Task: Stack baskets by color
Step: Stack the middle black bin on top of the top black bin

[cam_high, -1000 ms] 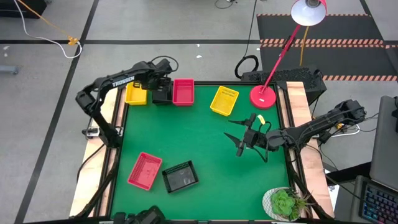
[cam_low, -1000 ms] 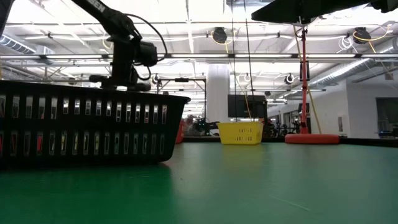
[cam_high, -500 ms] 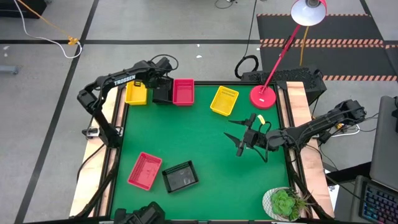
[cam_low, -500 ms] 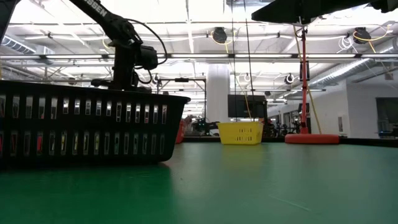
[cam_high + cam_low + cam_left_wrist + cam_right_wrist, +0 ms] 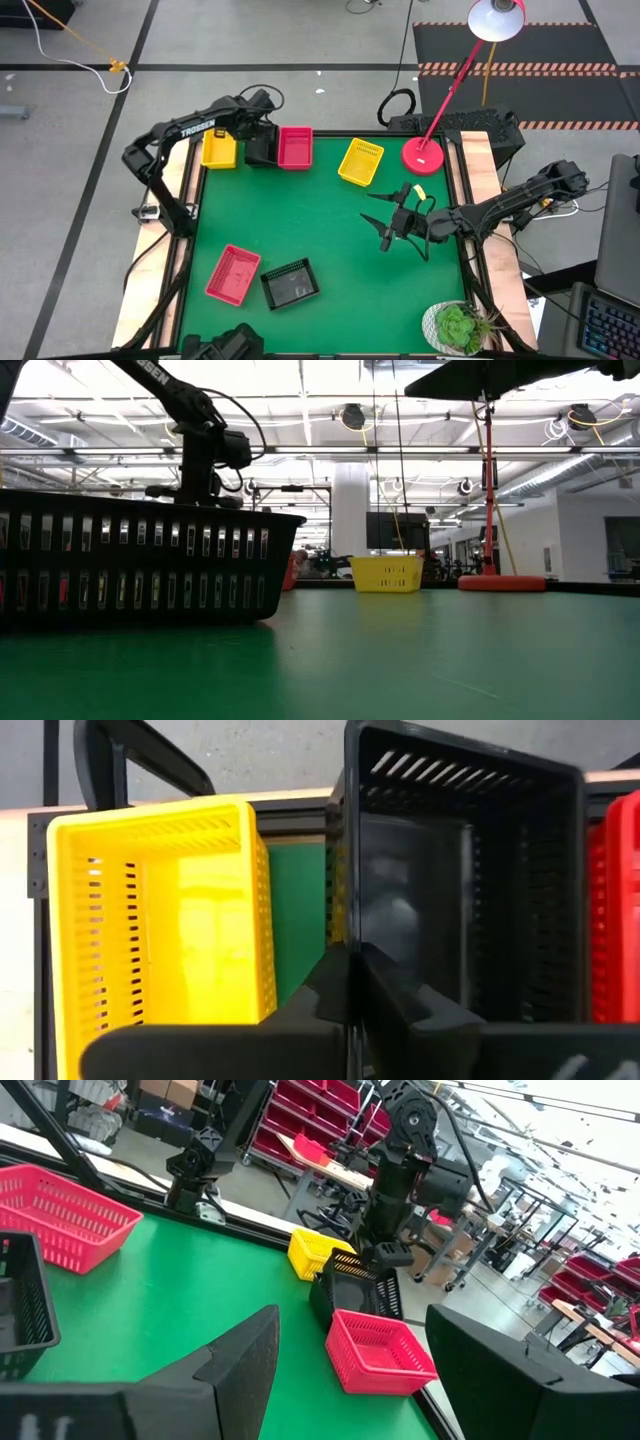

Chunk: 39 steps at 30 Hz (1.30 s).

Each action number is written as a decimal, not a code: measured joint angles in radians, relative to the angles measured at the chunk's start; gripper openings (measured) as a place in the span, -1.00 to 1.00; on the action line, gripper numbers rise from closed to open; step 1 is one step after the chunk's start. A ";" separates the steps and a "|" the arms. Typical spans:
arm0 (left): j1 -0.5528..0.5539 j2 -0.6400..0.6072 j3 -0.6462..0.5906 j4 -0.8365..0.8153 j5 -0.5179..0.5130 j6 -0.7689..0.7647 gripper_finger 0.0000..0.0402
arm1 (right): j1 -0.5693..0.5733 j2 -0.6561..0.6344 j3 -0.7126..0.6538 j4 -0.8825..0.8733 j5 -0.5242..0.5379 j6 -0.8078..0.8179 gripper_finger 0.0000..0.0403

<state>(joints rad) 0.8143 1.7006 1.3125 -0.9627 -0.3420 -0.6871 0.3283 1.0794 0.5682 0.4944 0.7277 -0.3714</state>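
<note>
At the table's far left stand a yellow basket (image 5: 218, 150), a black basket (image 5: 262, 152) and a pink-red basket (image 5: 295, 147) side by side. My left gripper (image 5: 258, 138) points down over the black one and is shut on it (image 5: 352, 970). A second yellow basket (image 5: 361, 161) rests farther right. A pink-red basket (image 5: 233, 273) and a black basket (image 5: 290, 283) sit near the front left. My right gripper (image 5: 392, 225) hovers open and level at the right, holding nothing. My left gripper pinches the black basket's long wall (image 5: 350, 935), the one facing the yellow basket (image 5: 160, 920), between its two fingers. One finger is inside the basket and one outside, in the gap between the two baskets. The fingers come from above, slanting down.
A red lamp base (image 5: 423, 153) stands at the far right corner, its stem leaning up past the table's far edge. A potted plant (image 5: 455, 325) sits at the near right corner. Open green table lies in the middle. The near black basket (image 5: 130, 560) fills the low view's left.
</note>
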 joint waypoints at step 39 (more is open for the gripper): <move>-0.017 -0.014 -0.147 0.172 -0.056 -0.076 -0.67 | 0.000 0.000 0.000 -0.014 0.000 0.019 0.23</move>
<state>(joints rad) 0.7971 1.6863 1.1655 -0.7910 -0.3979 -0.7627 0.3283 1.0794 0.5682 0.4808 0.7277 -0.3523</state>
